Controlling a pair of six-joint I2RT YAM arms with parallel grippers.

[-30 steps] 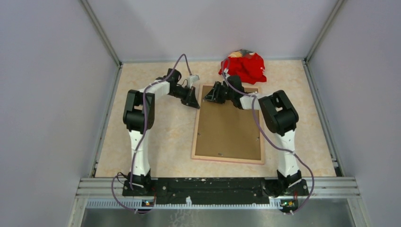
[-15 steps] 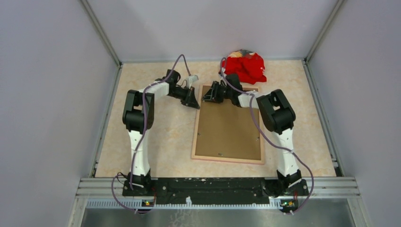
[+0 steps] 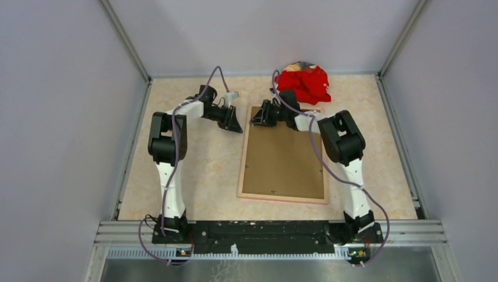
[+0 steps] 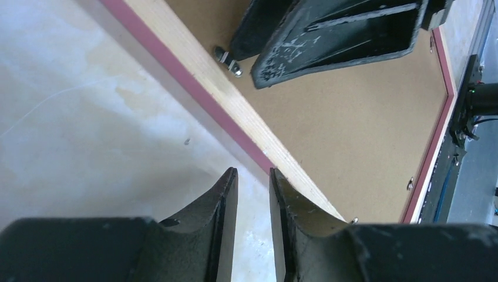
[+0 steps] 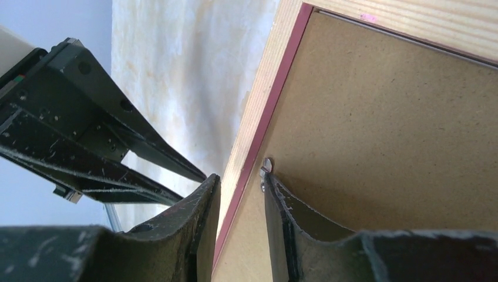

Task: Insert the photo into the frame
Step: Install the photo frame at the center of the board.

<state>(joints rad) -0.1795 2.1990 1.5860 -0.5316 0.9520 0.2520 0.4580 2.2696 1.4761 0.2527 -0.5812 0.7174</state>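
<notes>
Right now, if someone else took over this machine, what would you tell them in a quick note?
Left gripper: slightly open, empty, over the table beside the frame, at the far end of its left rail.
Right gripper: jaws narrowly apart just inside that rail, by a metal tab; unclear whether it grips anything.
Done: frame lies face down, brown board seated in its back.
Photo: not in view; possibly under the board.
To do: confirm the photo is in, secure the tabs.
</notes>
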